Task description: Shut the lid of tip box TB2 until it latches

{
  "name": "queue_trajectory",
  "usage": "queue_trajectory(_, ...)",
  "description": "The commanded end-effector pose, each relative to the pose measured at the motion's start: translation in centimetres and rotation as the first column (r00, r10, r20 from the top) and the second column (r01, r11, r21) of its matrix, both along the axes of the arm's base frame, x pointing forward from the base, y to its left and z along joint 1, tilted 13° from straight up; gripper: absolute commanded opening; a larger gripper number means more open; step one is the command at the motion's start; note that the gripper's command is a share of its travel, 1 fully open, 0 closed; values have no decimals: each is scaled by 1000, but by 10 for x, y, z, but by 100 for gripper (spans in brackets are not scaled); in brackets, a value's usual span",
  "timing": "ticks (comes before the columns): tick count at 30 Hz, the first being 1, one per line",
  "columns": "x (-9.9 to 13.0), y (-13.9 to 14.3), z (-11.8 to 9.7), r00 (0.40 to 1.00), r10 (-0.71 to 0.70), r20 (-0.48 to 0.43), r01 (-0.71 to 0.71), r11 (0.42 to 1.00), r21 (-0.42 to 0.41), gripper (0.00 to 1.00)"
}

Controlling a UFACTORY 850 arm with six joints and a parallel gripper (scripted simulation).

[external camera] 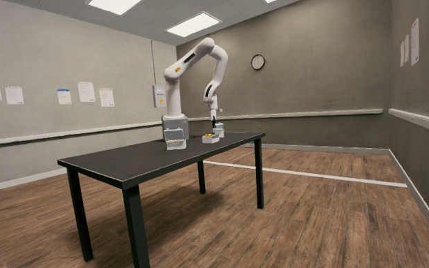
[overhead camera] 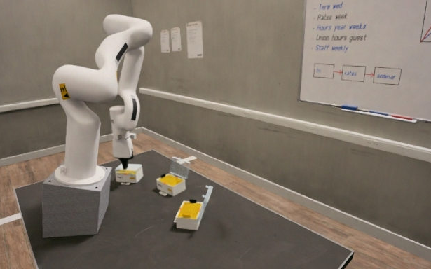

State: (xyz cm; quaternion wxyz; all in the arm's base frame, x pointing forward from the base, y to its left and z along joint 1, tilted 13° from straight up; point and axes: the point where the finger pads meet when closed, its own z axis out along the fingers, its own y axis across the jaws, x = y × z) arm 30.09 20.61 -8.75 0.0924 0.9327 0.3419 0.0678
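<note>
Three white tip boxes with yellow racks stand on the black table (overhead camera: 256,242) (external camera: 123,164). The box nearest the robot base (overhead camera: 130,173) (external camera: 218,131) has its lid down over it; a thin yellow strip shows along its front edge. My gripper (overhead camera: 124,163) (external camera: 213,123) is shut on nothing and points straight down, its dark fingertips at the lid's top near the edge facing the base. The middle box (overhead camera: 171,184) (external camera: 210,138) has its clear lid (overhead camera: 180,168) standing open. The nearest box (overhead camera: 188,214) (external camera: 177,142) has its lid (overhead camera: 207,197) upright too. The box labels are too small to read.
The arm stands on a grey block (overhead camera: 74,203) (external camera: 175,125) at the table's left end, close to the lidded box. The table's far edge runs just behind the middle box.
</note>
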Motion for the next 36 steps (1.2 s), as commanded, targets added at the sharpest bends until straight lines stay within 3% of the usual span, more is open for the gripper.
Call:
queue_trajectory(1,0,0,-1,1000,0,1,0,1000,1,0)
queue_trajectory(36,2,-1,-9,1000,0,1,0,1000,1,0)
